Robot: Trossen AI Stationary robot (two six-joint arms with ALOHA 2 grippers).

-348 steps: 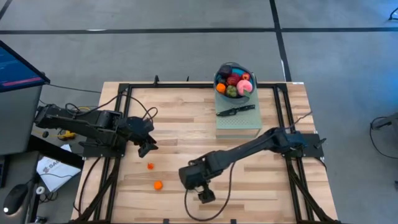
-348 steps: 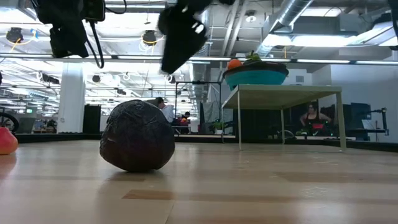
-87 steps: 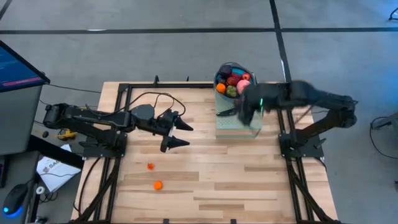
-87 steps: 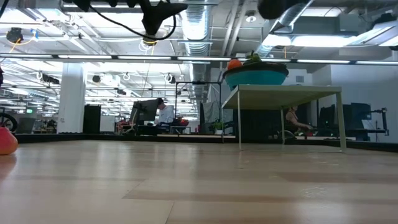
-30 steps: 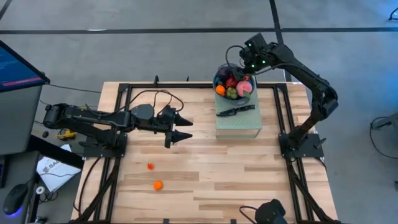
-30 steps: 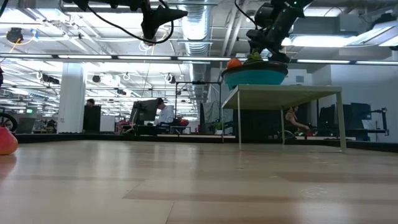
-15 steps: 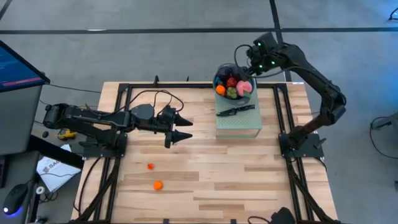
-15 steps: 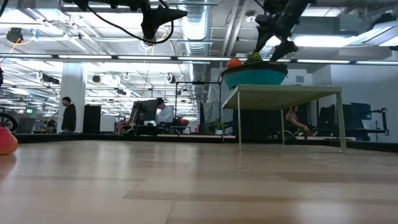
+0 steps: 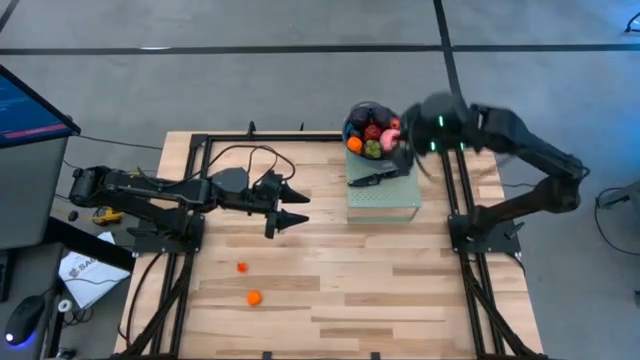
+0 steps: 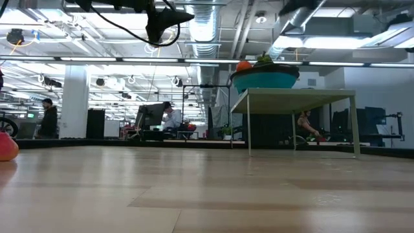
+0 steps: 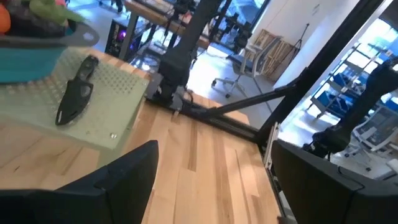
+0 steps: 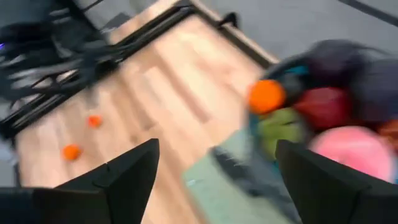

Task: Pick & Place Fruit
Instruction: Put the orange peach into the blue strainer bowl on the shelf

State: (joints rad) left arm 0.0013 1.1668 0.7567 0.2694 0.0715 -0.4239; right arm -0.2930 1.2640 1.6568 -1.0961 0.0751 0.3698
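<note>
The fruit (image 9: 376,134), red, pink, green, orange and dark purple pieces, is heaped in a teal bowl (image 10: 265,79) at the far end of a raised green board (image 9: 382,200). Two tiny orange pieces (image 9: 254,297) (image 9: 241,267) lie on the table's near left part. A red piece (image 10: 5,147) shows at the edge of the low view. My right gripper (image 9: 408,148) hangs open and blurred above the bowl's right side, with nothing between its fingers (image 12: 216,144). My left gripper (image 9: 303,208) hovers open over mid-table, pointing at the board.
A black knife (image 9: 380,178) lies on the green board just in front of the bowl. Black frame rails (image 9: 200,150) run along the table's left, right and far sides. Bare wood lies between the left gripper and the board. People move in the room behind.
My right gripper has swung from above the bowl's far rim across the bowl toward the table's right and near side, rising out of the low view and rolling a little. The fruit in the bowl has stayed put.
</note>
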